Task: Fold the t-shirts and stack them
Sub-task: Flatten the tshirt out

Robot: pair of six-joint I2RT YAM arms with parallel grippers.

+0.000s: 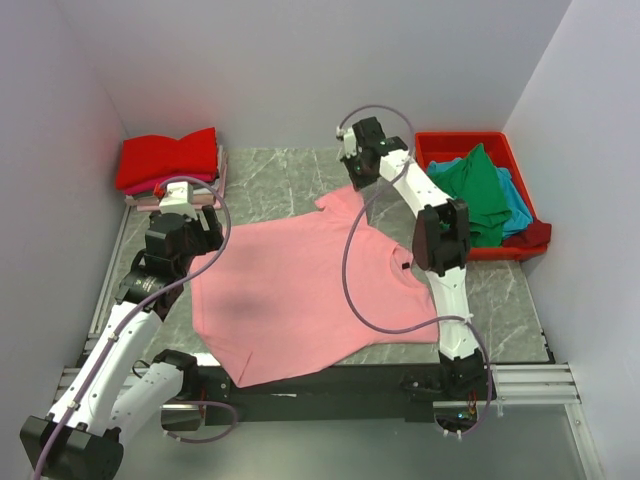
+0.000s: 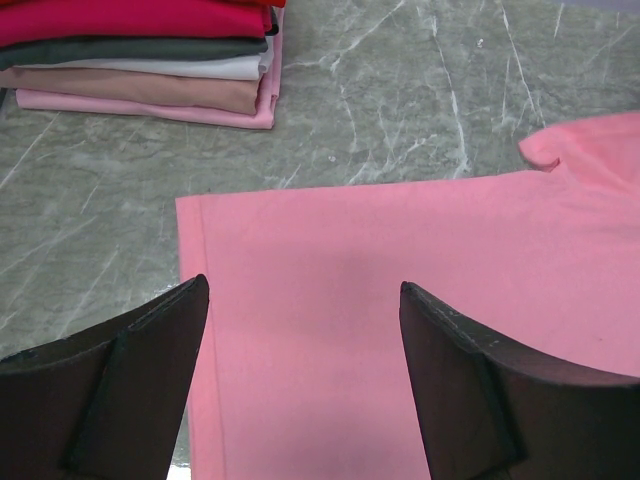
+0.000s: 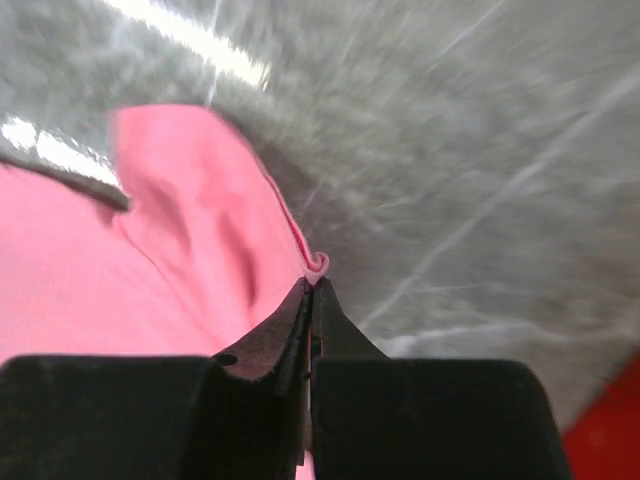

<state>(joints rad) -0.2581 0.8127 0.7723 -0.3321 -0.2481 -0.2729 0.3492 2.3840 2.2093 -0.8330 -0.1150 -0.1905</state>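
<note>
A pink t-shirt (image 1: pixel 300 300) is lying spread flat on the grey marbled table (image 1: pixel 290 170), its hem pointing left and its collar right, reaching from the near edge toward the middle. Inside the collar a dark neck label (image 1: pixel 397 266) is showing, too small for any print to be read. Over the shirt's left hem the left gripper (image 2: pixel 302 290) is hovering with its jaws spread wide and nothing between them; the fingers are well clear of the cloth. Farther back, at the shirt's far sleeve (image 1: pixel 340 203), the right gripper (image 3: pixel 312 287) is clenching tight, pinching a small fold of the sleeve's edge between its fingertips. At the far left a folded stack (image 1: pixel 168 165) of shirts is sitting on the table, a red one on top with dark grey, white, tan and pink layers under it. At the far right a red bin (image 1: pixel 440 145) is holding a green shirt (image 1: pixel 475 185), a teal-blue shirt (image 1: pixel 518 210) and a maroon shirt (image 1: pixel 535 235) in a loose heap.
</note>
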